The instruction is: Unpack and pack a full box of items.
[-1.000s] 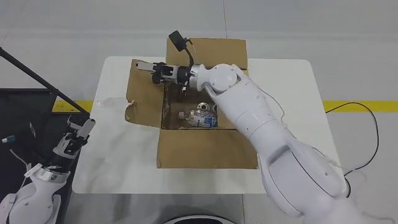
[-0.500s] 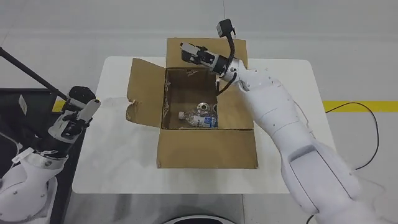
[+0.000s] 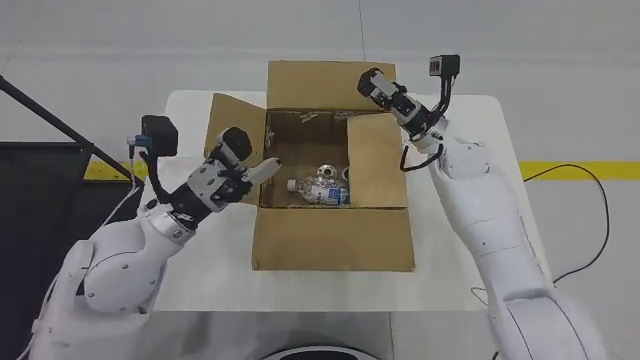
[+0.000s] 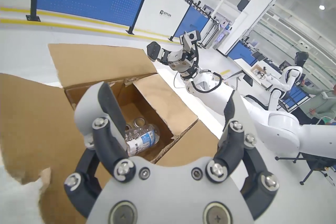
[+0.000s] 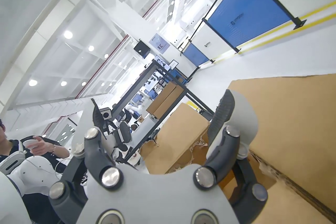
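Observation:
An open cardboard box [image 3: 330, 240] stands mid-table with all its flaps but the right one folded out. At its bottom lie a clear plastic bottle [image 3: 320, 193] with a blue label and a metal can [image 3: 325, 171]; the left wrist view shows the bottle [image 4: 143, 137] and the can [image 4: 139, 121] too. My left gripper [image 3: 255, 155] hangs open over the box's left flap [image 3: 225, 150], nothing between its fingers [image 4: 105, 104]. My right gripper [image 3: 372, 85] is open above the box's back right corner, next to the far flap [image 5: 288, 117], and holds nothing.
The white table [image 3: 450, 260] has free room right of the box and along its front edge. A black pole [image 3: 40, 115] and a dark stand [image 3: 30, 180] sit off the table's left side.
My right gripper swung from the box's left flap across to the back right corner. My left arm rose from beyond the table's left edge to the left flap.

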Robot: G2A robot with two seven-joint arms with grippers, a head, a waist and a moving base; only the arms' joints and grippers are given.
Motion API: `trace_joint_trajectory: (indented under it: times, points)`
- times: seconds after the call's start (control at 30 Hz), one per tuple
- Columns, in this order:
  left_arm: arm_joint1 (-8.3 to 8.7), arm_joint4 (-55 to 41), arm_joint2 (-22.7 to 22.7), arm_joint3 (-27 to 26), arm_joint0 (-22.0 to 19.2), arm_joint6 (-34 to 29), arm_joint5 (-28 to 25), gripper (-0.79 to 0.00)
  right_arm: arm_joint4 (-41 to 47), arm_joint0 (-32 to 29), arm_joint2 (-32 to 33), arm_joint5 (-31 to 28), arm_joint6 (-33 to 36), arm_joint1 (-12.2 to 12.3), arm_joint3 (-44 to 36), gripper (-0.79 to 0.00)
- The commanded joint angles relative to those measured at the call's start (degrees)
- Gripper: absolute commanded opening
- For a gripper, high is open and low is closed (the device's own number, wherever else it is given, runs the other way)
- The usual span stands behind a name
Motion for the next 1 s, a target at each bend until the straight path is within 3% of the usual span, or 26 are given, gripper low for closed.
trace_joint_trajectory:
  times: [0.0, 0.13, 0.67, 0.8, 0.97]
  points:
    - [-0.15, 1.29, 3.30, 0.64, -2.01, -0.84, 0.98, 0.000, -2.19, -4.72, 3.43, 3.28, -0.57, 1.23, -8.04, 0.000]
    - [-0.26, 2.19, 5.12, 1.13, -3.27, -1.51, 1.79, 0.000, -4.07, -11.20, 7.59, 9.71, -0.21, 2.74, -18.72, 0.000]
    - [-0.28, 2.54, 6.19, 1.71, -3.44, -2.62, 2.26, 0.000, -3.79, -11.83, 7.73, 10.28, -0.44, 2.80, -19.77, 0.000]
    - [-0.73, -1.15, 10.68, 4.95, -7.75, -6.56, 5.42, 0.000, -3.68, -13.64, 9.45, 6.19, 0.80, 3.43, -23.59, 0.000]
    - [-1.97, -8.43, 18.09, 13.40, -16.99, -13.04, 12.72, 0.000, -3.43, -16.99, 13.74, 1.48, 3.91, 4.78, -27.77, 0.000]
